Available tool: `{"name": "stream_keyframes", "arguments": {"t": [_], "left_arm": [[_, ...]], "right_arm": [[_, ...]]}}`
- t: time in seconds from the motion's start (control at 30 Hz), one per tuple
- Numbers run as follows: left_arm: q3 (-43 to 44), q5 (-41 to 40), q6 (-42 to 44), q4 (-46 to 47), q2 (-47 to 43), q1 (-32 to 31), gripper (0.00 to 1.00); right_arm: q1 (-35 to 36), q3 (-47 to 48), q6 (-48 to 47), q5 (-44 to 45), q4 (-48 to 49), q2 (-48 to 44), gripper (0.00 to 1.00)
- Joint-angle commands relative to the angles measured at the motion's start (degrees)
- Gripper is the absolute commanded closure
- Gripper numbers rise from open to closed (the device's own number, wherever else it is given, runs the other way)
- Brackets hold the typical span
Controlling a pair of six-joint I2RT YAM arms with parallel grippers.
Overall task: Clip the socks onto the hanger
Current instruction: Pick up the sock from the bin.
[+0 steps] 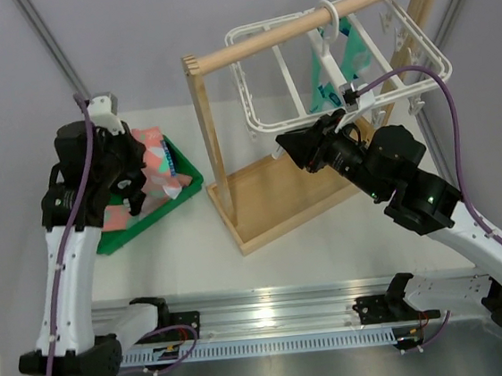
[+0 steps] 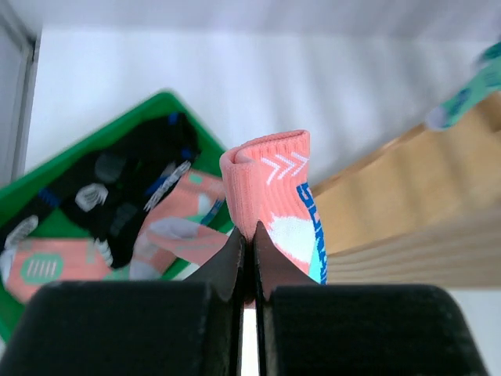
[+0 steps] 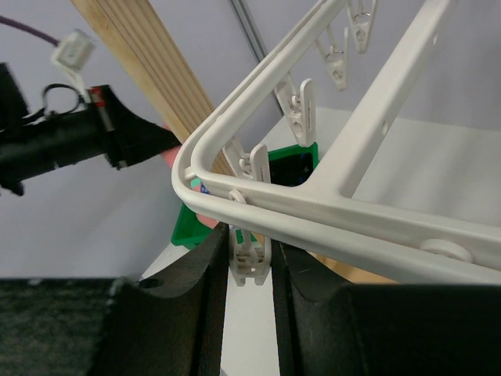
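Hanger: white plastic grid hanger [image 3: 352, 211], stiff, hung on the light wooden rack [image 1: 206, 121].
Tray: green plastic tray [image 2: 156, 106]; black socks [image 2: 133, 188] are seen inside.
Sock: salmon-pink knitted sock [image 2: 274, 188], held above the tray — soft, light, limp; best gripped at the ribbed cuff.
Left pincer [image 2: 246, 251]: pressed together on the sock's fold.
Right pincer [image 3: 249, 251]: a small white clip [image 3: 252, 270] is pinched.

Noted: the salmon sock [image 2: 274, 196] pinched in my left pincer [image 2: 247, 258] is soft matt ribbed-knit cloth, my fingers [image 2: 125, 329] matt black and faintly grainy, hanger [image 3: 329, 200] smooth white plastic, rack [image 3: 145, 70] pale grained wood, tray [image 2: 168, 102] glossy green plastic, rail [image 1: 272, 307] brushed metal.
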Motion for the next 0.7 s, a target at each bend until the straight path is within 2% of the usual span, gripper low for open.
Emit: {"name": "stream_keyframes", "arguments": {"t": [0.0, 0.17, 0.27, 0.43, 0.5, 0.67], "left_arm": [[0.8, 4.4, 1.3, 5.1, -7.2, -3.1, 0.99], [-2.6, 21.1, 6.5, 6.6, -13.4, -13.6, 0.99], [-5.7, 26.3, 7.9, 7.0, -15.9, -19.1, 0.99], [-8.6, 27.0, 10.1, 9.2, -15.2, -30.5, 0.99], [-8.2, 23.7, 10.7, 10.8, -12.8, -34.9, 0.99], [-8.6, 16.5, 13.2, 15.1, -7.4, -38.7, 0.99]], "right_arm": [[0.1, 1.2, -0.1, -0.3, 0.9, -0.1, 1.0], [0.1, 1.4, -0.8, -0.6, 0.9, -0.1, 1.0], [0.0, 1.4, -1.4, -0.3, 0.8, -0.4, 1.0], [0.0, 1.4, -1.7, 0.3, 1.3, -1.0, 1.0], [0.0, 1.5, -1.7, 0.2, 1.4, -0.9, 1.0], [0.1, 1.4, 0.1, 0.4, 0.9, -0.5, 1.0]]}}
